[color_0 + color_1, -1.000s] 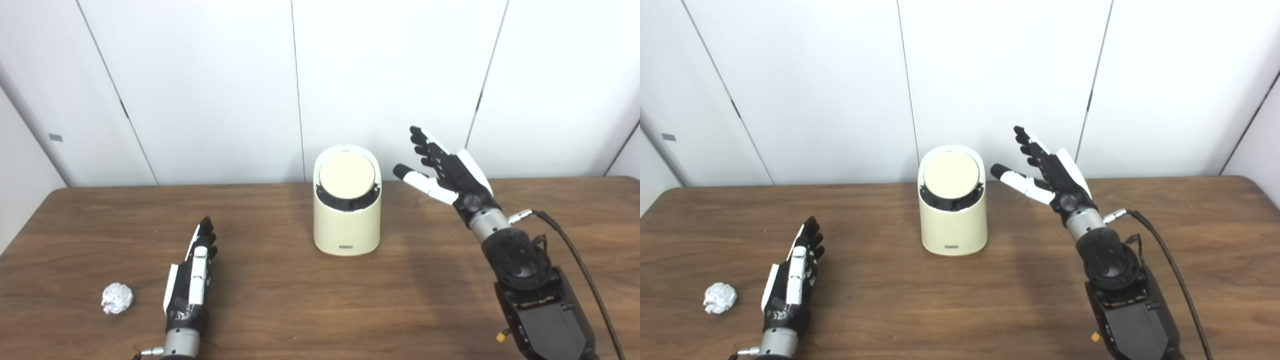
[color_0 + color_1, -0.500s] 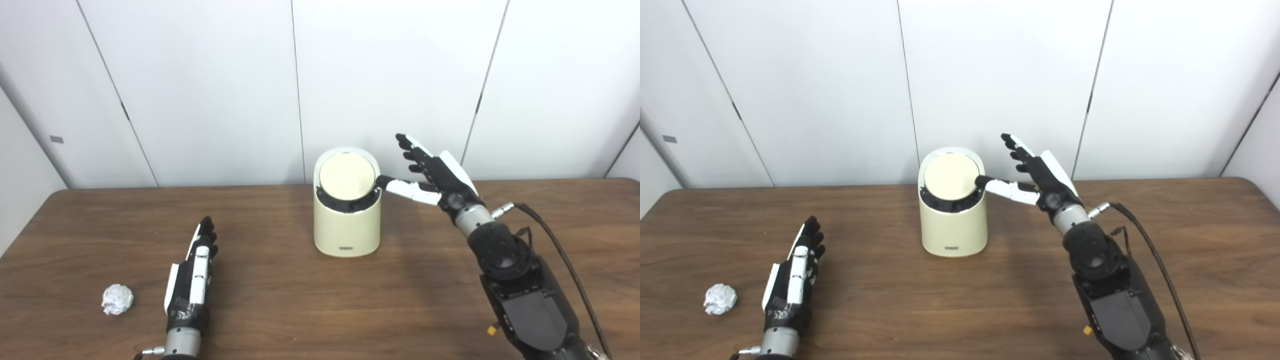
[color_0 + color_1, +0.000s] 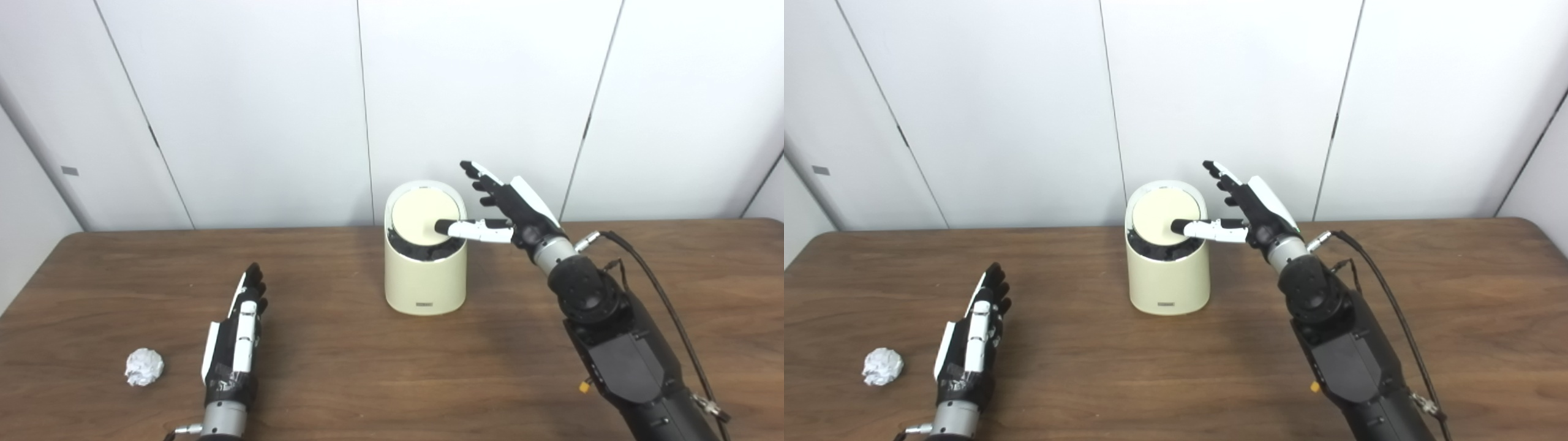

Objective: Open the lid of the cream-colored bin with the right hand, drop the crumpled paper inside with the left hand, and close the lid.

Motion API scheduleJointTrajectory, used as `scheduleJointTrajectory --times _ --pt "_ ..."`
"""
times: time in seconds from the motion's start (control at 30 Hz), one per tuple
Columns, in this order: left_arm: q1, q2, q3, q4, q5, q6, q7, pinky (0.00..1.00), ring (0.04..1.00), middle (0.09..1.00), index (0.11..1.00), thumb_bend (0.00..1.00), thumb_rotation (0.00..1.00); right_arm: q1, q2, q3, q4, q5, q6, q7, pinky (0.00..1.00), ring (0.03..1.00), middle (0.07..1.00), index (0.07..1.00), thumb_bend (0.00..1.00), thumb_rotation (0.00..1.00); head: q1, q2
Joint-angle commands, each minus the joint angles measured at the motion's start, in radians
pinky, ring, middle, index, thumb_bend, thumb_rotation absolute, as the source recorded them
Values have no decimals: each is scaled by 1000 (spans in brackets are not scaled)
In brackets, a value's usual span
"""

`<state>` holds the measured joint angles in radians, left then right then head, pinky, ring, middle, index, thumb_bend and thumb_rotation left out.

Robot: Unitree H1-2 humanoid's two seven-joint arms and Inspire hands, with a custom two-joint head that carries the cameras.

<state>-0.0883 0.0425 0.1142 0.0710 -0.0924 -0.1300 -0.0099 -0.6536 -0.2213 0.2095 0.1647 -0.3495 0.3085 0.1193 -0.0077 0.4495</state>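
The cream-colored bin (image 3: 424,275) stands mid-table, its round tilted lid (image 3: 422,215) down on top. My right hand (image 3: 505,208) is open beside the bin's right rim. Its thumb reaches over the lid's lower right edge and its fingers (image 3: 481,177) are spread upward. A crumpled white paper ball (image 3: 144,366) lies at the near left of the table. To the right of the ball my left hand (image 3: 236,340) lies open on its edge on the wood, empty, a hand's width away from it.
The brown wooden table (image 3: 367,367) runs to a white panelled wall behind the bin. A black cable (image 3: 661,294) trails from my right wrist along the forearm.
My right hand has moved left and slightly down toward the bin, so its thumb now lies over the lid's edge. The left hand, the paper ball and the bin have stayed in place.
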Motion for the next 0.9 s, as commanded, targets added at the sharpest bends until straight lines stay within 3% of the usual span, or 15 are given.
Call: scheduleJointTrajectory --times 0.0,0.13,0.3,0.43,0.87 --pt "34 -26 -11 62 -7 -18 2 1000 1000 1000 1000 345 907 -75 4 3 -9 -19 -51 -16 860 932 945 935 785 498 -1 2" --pt "34 -28 -11 64 -6 -21 4 1000 1000 1000 1000 359 908 -93 10 11 16 -36 -60 -21 848 924 938 929 782 482 3 7" --pt "33 -27 -13 71 -6 -26 1 1000 1000 1000 1000 352 912 -114 14 28 51 -70 -83 -32 846 916 928 929 833 529 8 13" --pt "35 -30 -15 64 -1 -22 5 1000 1000 1000 1000 348 907 -126 27 25 72 -92 -70 -46 839 912 926 926 773 465 10 20" --pt "34 -33 -20 66 10 -27 5 1000 1000 1000 1000 358 892 -158 33 41 111 -154 -69 -43 838 913 929 928 802 493 11 31"
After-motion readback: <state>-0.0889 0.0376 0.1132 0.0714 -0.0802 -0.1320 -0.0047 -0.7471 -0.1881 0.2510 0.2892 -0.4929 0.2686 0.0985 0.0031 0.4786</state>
